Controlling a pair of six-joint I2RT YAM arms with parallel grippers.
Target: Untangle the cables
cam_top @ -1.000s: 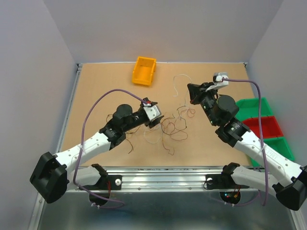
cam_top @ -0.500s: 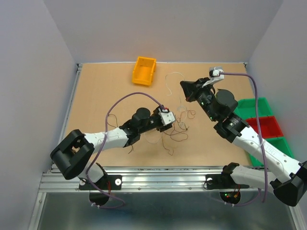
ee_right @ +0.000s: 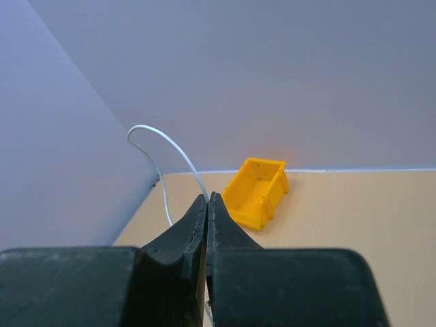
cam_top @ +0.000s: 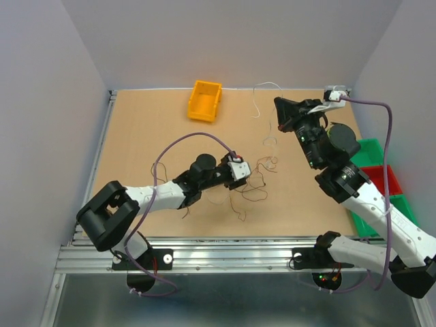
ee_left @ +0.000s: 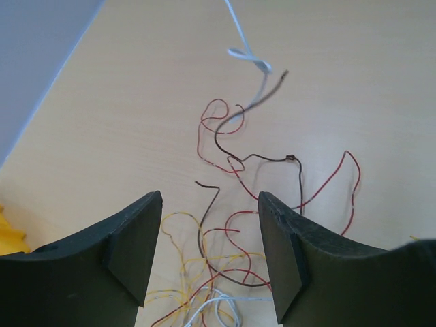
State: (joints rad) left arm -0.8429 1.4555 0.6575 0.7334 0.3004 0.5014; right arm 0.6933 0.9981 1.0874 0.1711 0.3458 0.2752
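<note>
The cables point(cam_top: 251, 182) lie as a loose tangle of red, dark brown, yellow and white strands near the middle of the table point(cam_top: 143, 129). The left end effector point(cam_top: 244, 170) is held low at the tangle's left side. In the left wrist view its jaws stand apart and grip nothing, with the nearest loops lying between and just ahead of the fingers point(ee_left: 133, 238).

One white cable point(ee_right: 163, 139) is clamped between the closed jaws of the right end effector point(cam_top: 278, 102), which is raised over the far right part of the table. This cable arches up from the fingertips and hangs down on the left.

A broad stretch of table surface extends from the tangle to the left wall point(cam_top: 48, 102). A yellow bin point(cam_top: 204, 101) stands at the far edge, well apart from the tangle. Green bins point(cam_top: 368, 151) and a red bin point(cam_top: 375, 178) line the right edge beside the right arm.

The left arm is stretched low across the table from its base, with the wrist pointing right. The right arm rises from its base and leans toward the far edge, its end effector aimed at the back left corner.
</note>
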